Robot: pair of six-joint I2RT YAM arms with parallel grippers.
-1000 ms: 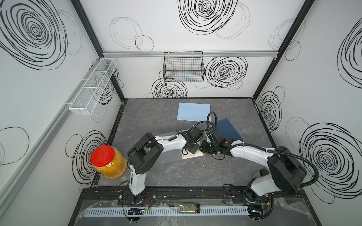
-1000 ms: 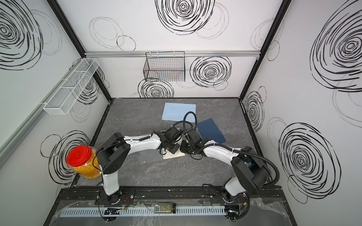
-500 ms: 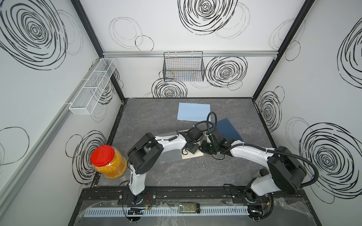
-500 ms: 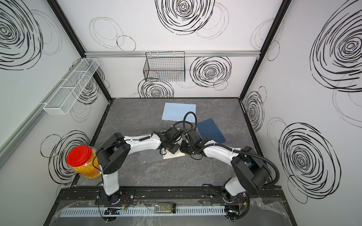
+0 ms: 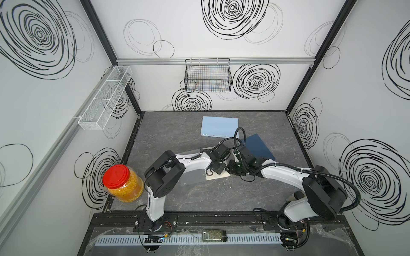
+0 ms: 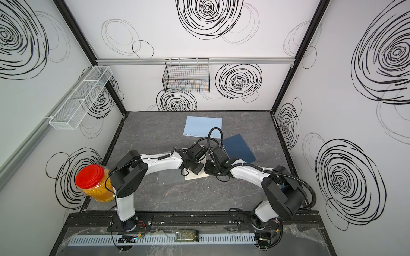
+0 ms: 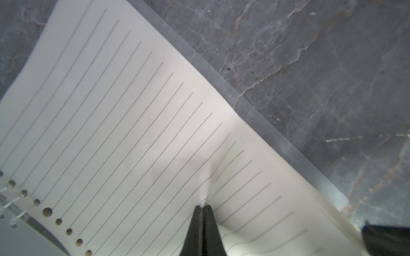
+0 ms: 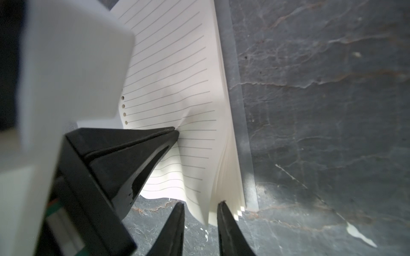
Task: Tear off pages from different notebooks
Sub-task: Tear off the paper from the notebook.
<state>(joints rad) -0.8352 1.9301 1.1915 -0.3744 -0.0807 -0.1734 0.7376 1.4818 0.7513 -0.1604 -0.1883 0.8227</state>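
Open notebook (image 5: 218, 176): nearest me of the three, near the middle of the table (image 5: 210, 199), with its clear cover (image 5: 190, 178) folded out flat towards the left arm's side.
Handling: the top page (image 7: 124, 124) looks thin, light and limp, and it buckles where it is touched. I'd expect a hard yank to rip it raggedly at the holes.
Where to hold: I'd say the free corner, away from the binding, with the rest of the stack pinned down.
Right pincer (image 8: 201, 203): fingers spread at the stack's corner, the fanned page edges (image 8: 224, 177) between them, nothing clamped.
Left pincer (image 7: 202, 206): tips pressed together on the top page, which puckers into a crease there. Whether a fold is nipped, I cannot tell.
Look: cream paper with grey ruled lines and a row of round punched holes (image 7: 47, 212) along the bound edge. The outer edge is smooth.
Navy notebook (image 5: 258, 146): closed and lying askew, just beyond the right arm's wrist.
Light-blue notebook (image 5: 219, 126): farthest back, closed and flat, its punched edge facing me.
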